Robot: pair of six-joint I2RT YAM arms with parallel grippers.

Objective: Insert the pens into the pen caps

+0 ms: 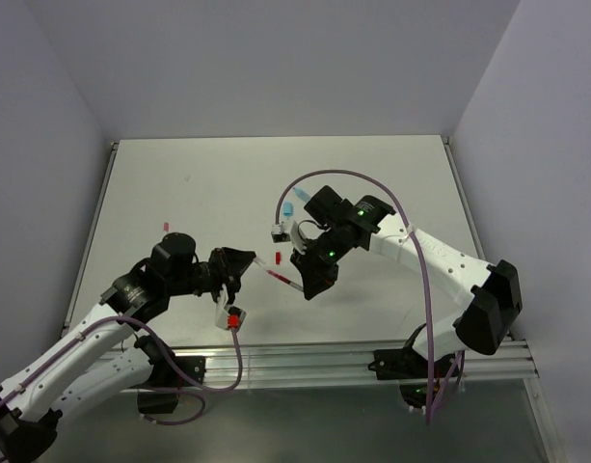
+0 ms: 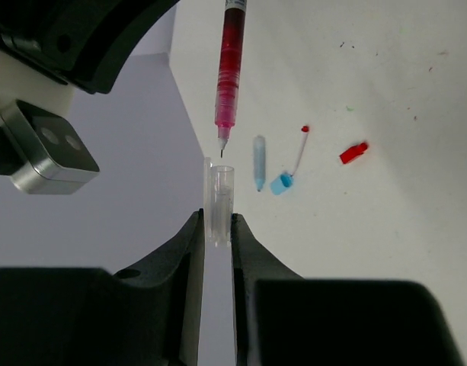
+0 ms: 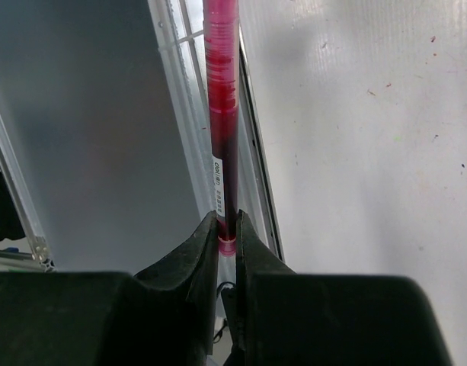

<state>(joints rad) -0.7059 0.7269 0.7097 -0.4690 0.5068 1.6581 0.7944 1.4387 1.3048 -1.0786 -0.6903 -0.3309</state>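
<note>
Pen tip at cap mouth, not in yet.
Left hand (image 2: 216, 223) is clamped on the clear cap (image 2: 220, 200), mouth facing the red pen (image 2: 229, 69). Right hand (image 3: 227, 230) pinches the pen's rear end, and both are held off the counter (image 2: 385, 259). The tip sits just short of the rim, slightly off-axis. I'd align the axes first, then push slow and straight; with a rear grip, side load could tilt the pen.

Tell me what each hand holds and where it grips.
Left hand pinches a clear cap by its lower end, mouth free. Right hand pinches the red pen near its back end, tip free.
</note>
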